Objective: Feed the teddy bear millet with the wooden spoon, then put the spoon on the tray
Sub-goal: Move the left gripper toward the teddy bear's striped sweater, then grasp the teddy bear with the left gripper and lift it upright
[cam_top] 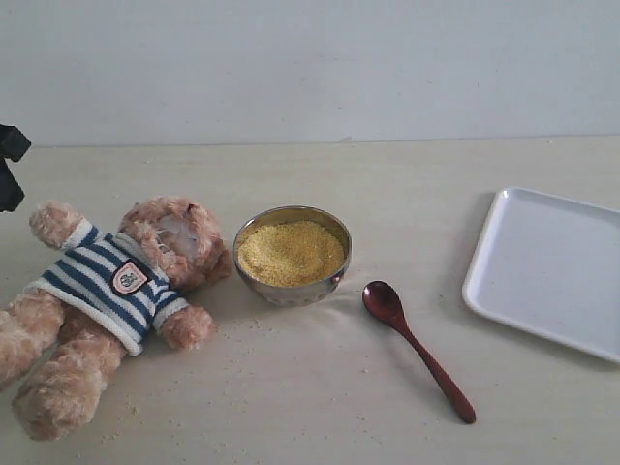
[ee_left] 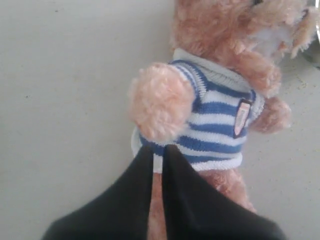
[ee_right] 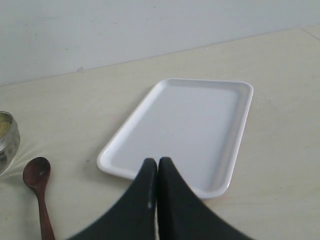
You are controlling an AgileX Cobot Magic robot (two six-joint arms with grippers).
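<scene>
Pale tabletop [cam_top: 320,417] against a plain white wall [cam_top: 310,68] — that is your whole stage, and the metal bowl [cam_top: 291,289] near its middle is the mark to steer by. On the bowl's left-arm side you have the teddy bear [cam_top: 97,291], flat on its back in its blue-and-white striped shirt, badge up, with its head just beside the bowl; whether fur meets metal you cannot tell. Well apart from the bowl on the right-arm side lies the tray [cam_top: 552,266], white and flat on the table. The bowl itself holds the millet [cam_top: 291,252], a yellow mound close to the rim, and a few loose grains speckle the table around it. Between bowl and tray you find the wooden spoon [cam_top: 412,344] lying on the table near the bowl, touching neither, with its oval end toward the bowl and its handle angled away. Your left gripper [ee_left: 159,149] hangs over the bear's shirt hem, jaws all but pressed together and pinching nothing. Your right gripper [ee_right: 157,162] is held short of the tray, pointing almost level toward it — jaws pressed together, empty.
</scene>
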